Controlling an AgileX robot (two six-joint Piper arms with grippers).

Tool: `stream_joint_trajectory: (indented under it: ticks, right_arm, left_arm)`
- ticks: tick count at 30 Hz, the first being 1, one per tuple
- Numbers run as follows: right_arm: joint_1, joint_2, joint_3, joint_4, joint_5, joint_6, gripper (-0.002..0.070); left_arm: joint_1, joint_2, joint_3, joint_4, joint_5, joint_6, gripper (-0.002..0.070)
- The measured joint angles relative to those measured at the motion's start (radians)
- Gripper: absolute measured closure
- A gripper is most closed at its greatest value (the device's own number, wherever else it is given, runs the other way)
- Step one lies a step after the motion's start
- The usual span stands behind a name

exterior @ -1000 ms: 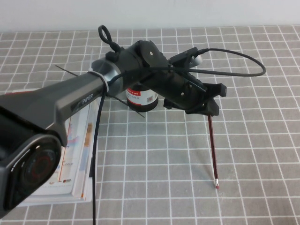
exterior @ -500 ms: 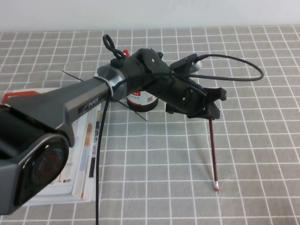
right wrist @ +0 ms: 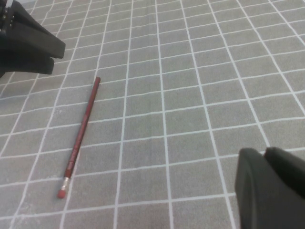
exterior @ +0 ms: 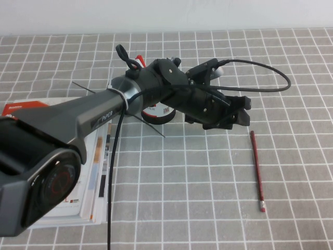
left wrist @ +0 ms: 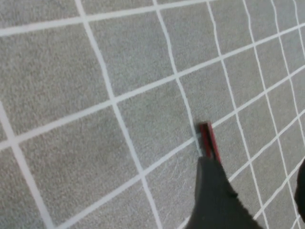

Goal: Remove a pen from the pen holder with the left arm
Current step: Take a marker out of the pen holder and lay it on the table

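High view: the left tool (exterior: 241, 111) hovers over the grey checked table (exterior: 208, 208), its jaws apart and gripping nothing. Near it, on the robot's right side, the red pen (exterior: 256, 169) lies flat on the table, clear of the tool, with its eraser end toward the robot. The pen holder (exterior: 156, 112) stands behind the left arm, partly hidden. Printed booklets (exterior: 78, 182) lie at the left. Right wrist view shows the right tool (right wrist: 265, 191) well apart from the pen, its 2 fingers pressed together.
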Motion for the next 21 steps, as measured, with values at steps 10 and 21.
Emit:
stream_joint_trajectory:
  ticks: [10,21]
  right_arm:
    - [0.000,0.000,0.000,0.000,0.000,0.000,0.0688]
    - [0.000,0.000,0.000,0.000,0.000,0.000,0.0689]
  left_arm:
    - [0.000,-0.027,-0.002,-0.081,0.043,0.081,0.0480]
    - [-0.060,-0.341,-0.036,0.045,0.187,0.417,0.0673]
